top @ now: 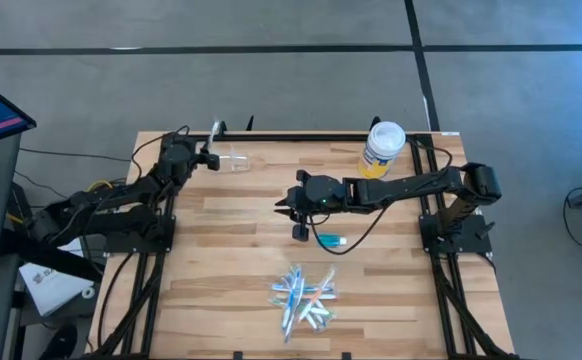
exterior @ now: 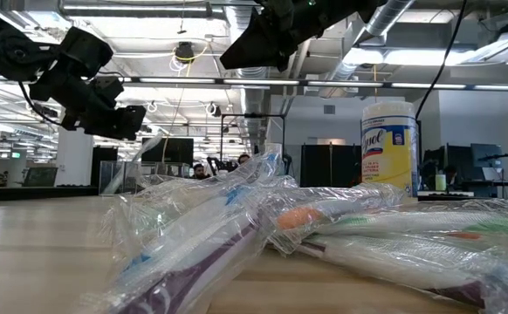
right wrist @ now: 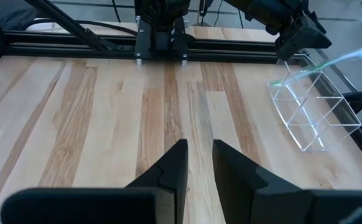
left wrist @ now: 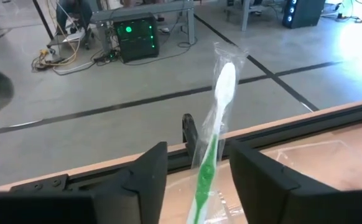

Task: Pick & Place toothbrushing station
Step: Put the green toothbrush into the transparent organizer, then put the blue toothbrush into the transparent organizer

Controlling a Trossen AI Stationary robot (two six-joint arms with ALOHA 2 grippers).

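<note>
- Green toothbrush [left wrist: 211,155], wrapped, stands between the left gripper [left wrist: 196,180] fingers, parted, over the clear cup [top: 237,158] at eleven o'clock.
- Right gripper [right wrist: 198,163], mid-table, slightly parted, empty.

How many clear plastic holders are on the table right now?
1. The holder sits at the table's far edge, by the left gripper, with a green toothbrush standing between that gripper's fingers.
</note>
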